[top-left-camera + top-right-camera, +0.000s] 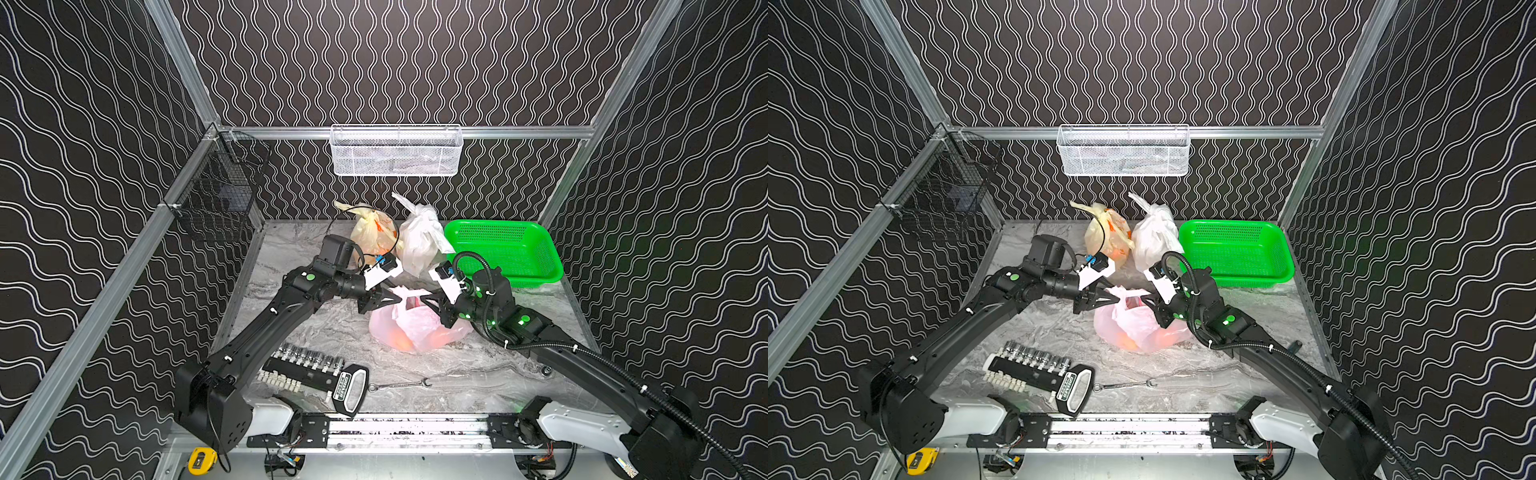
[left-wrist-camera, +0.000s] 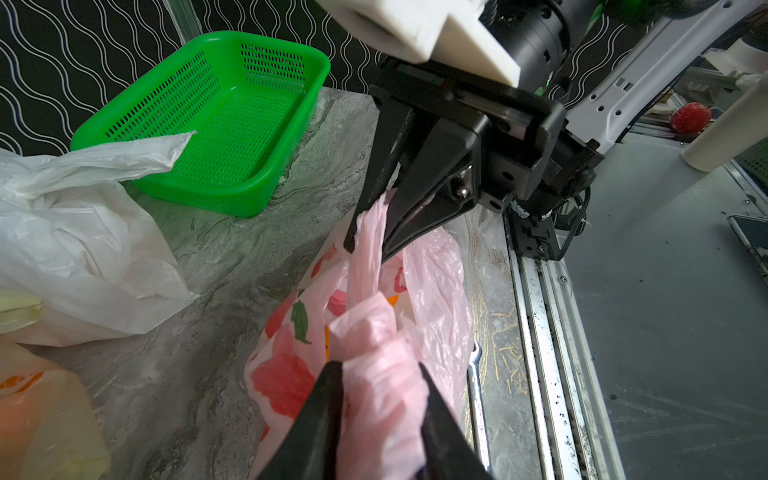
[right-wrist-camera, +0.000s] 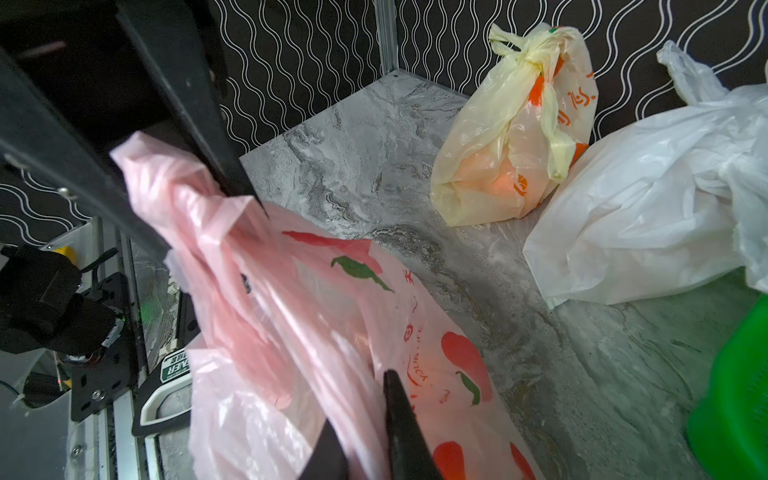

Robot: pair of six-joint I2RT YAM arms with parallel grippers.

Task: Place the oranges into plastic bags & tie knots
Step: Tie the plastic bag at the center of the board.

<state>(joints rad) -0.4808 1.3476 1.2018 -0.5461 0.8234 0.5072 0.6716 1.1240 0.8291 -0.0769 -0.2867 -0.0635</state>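
A: Picking up the pink bag [image 1: 415, 328] in the middle of the table [image 1: 332, 332], slumped on the marble, with oranges [image 1: 401, 341] glowing through its lower half.

B: Held up top from both sides. Pinching a thin strip of handle in the right fingers [image 2: 432, 174], closed right down on it. Bunching a fatter wad of handle in the left fingers [image 2: 320, 424], with a narrow gap and plastic touching both.

A: Any room to move?

B: Plenty of open marble left of the bag, out to the table's left edge. Tighter along the near edge, with a socket rack [image 1: 307, 368] and a wrench [image 1: 399, 384] lying there. Tighter on the right too, with the green basket [image 1: 503, 253] hard by the right wall [image 1: 665, 208], just behind the right arm's wrist.

A: And the back?

B: Taken up by the yellow bag [image 1: 370, 235] and the white bag [image 1: 419, 243], side by side against the back wall [image 1: 498, 187].

A: Anything hard to read?

B: Can't tell whether the pink handles are tied. Seeing one wrap in the left wrist view, half covered by fingers. Can't count the oranges, only blurred glows through plastic. Nothing to see through the white bag. Easy to read the yellow bag's knot [image 3: 528, 58], tails sticking out. Losing most of the green basket off the edge of the right wrist view.
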